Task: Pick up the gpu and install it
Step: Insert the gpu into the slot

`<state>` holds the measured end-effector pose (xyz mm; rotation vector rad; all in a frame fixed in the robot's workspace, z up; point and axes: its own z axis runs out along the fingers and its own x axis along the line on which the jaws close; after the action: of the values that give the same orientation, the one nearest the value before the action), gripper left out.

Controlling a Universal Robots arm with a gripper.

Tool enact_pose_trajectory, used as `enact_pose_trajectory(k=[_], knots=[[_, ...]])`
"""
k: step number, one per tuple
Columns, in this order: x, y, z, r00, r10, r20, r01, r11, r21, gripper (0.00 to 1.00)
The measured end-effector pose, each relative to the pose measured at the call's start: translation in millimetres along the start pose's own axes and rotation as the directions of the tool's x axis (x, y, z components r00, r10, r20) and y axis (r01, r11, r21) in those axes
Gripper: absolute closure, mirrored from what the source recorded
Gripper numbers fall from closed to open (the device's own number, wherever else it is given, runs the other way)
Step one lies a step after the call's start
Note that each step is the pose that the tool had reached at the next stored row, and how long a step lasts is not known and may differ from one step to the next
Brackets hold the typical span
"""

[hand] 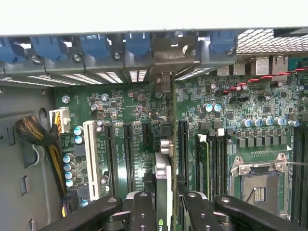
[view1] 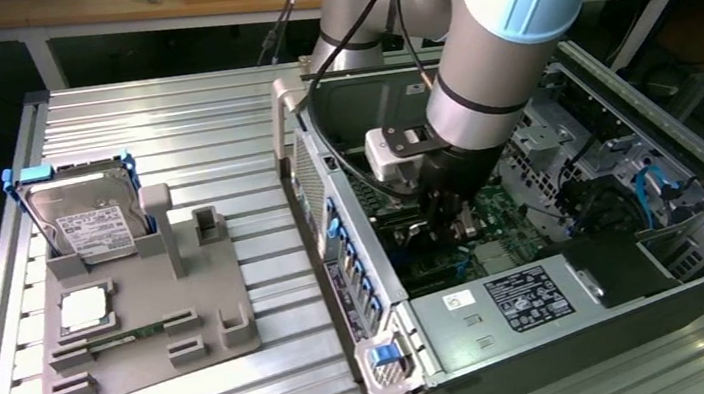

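My gripper (hand: 166, 204) is down inside the open computer case (view1: 326, 210), over the green motherboard (hand: 226, 125). It is shut on the gpu (hand: 163, 171), which I see edge-on as a thin upright card between the two black fingers (hand: 143, 209). The card runs from the fingers toward the case's rear wall, and its metal end bracket (hand: 164, 65) sits against the slot openings there. Its lower edge lies along a black expansion slot between the other slots; how deep it sits I cannot tell. In the exterior view the gripper (view1: 450, 223) is low in the case, below the wrist.
A grey fixture (view1: 138, 314) on the metal table holds a silver hard drive (view1: 85, 215) in a blue frame, a square chip (view1: 81, 309) and a green memory stick (view1: 120, 336). Around the card are a white slot (hand: 90, 159), a braided cable bundle (hand: 33, 132) and the processor socket (hand: 257, 185).
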<state>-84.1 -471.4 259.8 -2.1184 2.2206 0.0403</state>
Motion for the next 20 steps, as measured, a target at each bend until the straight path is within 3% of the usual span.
enact_pose_trajectory(k=[2, 20], knots=[[0.2, 0.1, 2.8, 0.9993, -0.038, -0.0016, 0.038, 0.9993, -0.003, 0.73], [-1.6, 0.3, 8.1, 0.9988, -0.049, -0.0042, 0.049, 0.9988, -0.0031, 0.73]])
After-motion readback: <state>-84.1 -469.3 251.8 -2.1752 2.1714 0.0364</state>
